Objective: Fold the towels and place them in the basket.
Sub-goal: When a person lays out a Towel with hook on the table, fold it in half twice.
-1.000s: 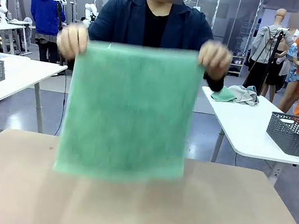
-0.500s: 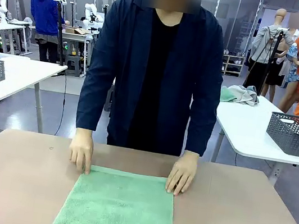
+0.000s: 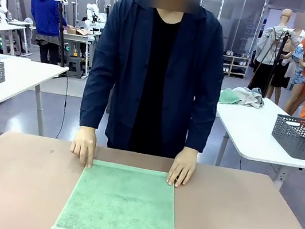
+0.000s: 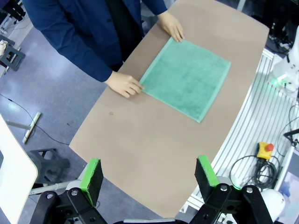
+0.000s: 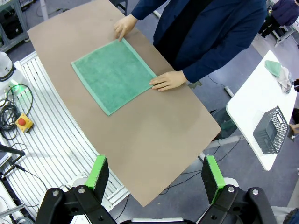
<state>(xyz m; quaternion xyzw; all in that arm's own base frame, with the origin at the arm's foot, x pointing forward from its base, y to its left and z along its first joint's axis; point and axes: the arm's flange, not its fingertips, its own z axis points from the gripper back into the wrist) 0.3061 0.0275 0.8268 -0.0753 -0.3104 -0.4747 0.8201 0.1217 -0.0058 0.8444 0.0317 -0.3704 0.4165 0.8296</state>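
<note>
The towel (image 3: 124,203) lies flat on the table (image 3: 8,184), square to you, and the person's hands (image 3: 84,145) rest at its two far corners. Expect it to be light, soft and limp; terry like this will likely sag and drag rather than slide, so pinch the near corners at the hem. The left gripper (image 4: 148,173) and right gripper (image 5: 154,172) hang high above, jaws wide, holding nothing. No label or print on the towel is legible.
</note>
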